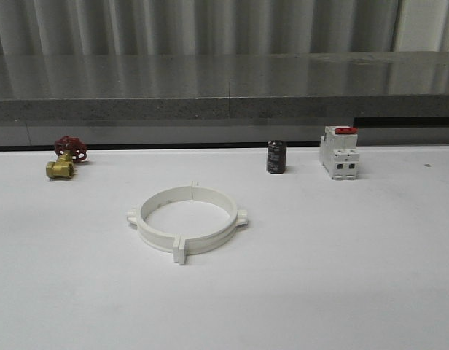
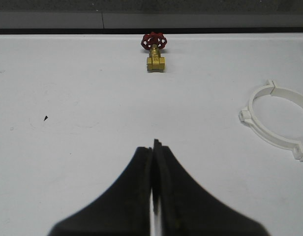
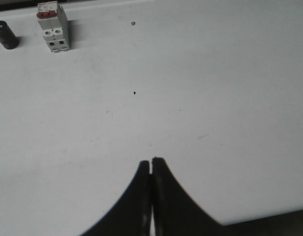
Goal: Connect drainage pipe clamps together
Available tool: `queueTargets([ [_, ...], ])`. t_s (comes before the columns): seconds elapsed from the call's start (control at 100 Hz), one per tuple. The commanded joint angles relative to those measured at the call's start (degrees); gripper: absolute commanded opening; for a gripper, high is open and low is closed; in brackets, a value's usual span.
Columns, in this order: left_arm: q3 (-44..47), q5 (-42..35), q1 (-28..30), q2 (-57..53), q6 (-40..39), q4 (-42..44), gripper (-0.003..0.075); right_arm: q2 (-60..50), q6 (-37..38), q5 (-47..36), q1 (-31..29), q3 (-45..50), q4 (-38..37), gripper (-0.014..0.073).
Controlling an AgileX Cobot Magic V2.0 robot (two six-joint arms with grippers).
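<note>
The clamps [image 1: 186, 219] already form one ring, seams at 12 and 6 o'clock. Both grippers, left [image 2: 154, 147] and right [image 3: 151, 164], are pressed together, empty. Next: probably only checking seams.

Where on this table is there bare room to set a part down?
The near strip of the table, in front of the joined clamp ring, is bare, as is the right side below the breaker. The back row is more crowded: brass valve, black cylinder, breaker.
</note>
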Motion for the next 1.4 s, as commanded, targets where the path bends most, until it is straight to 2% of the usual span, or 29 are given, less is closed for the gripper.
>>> queueTargets([
  [0.0, -1.4, -3.66, 0.26, 0.18, -0.04, -0.81, -0.0021, 0.12, -0.65, -3.07, -0.21, -1.52, -0.58, -0.0067],
  [0.19, -1.4, -3.66, 0.26, 0.18, -0.04, -0.81, -0.0021, -0.29, -0.65, -5.69, -0.21, -1.04, -1.8, -0.0067],
  [0.31, -1.4, -3.66, 0.26, 0.18, -0.04, -0.81, -0.0021, -3.36, -0.65, -14.5, -0.21, 2.1, -1.2, -0.0067],
  [0.5, -1.4, -3.66, 0.26, 0.18, -0.04, -0.81, -0.0021, -11.86, -0.65, -27.03, -0.21, 13.53, 2.4, -0.0067],
  [0.69, -1.4, -3.66, 0.26, 0.18, -0.04, -0.81, -0.0021, -21.31, -1.37, -32.55, -0.21, 24.73, 4.77, -0.0067],
  [0.76, -1.4, -3.66, 0.26, 0.18, -0.04, -0.81, -0.0021, -24.88, -4.39, -34.3, -0.21, 27.94, 6.74, -0.0067],
  [0.89, -1.4, -3.66, 0.26, 0.18, -0.04, -0.81, -0.0021, -30.43, -14.62, -37.02, -0.21, 32.22, 13.12, -0.0067],
  [1.149, -1.4, -3.88, 0.26, 0.18, -0.04, -0.81, -0.0021, -30.66, -15.91, -43.42, -0.21, 36.61, 12.5, -0.0067],
  [1.389, -1.4, -3.88, 0.26, 0.18, -0.04, -0.81, -0.0021, -30.66, -15.72, -54.53, -0.21, 42.0, 11.96, -0.0067],
])
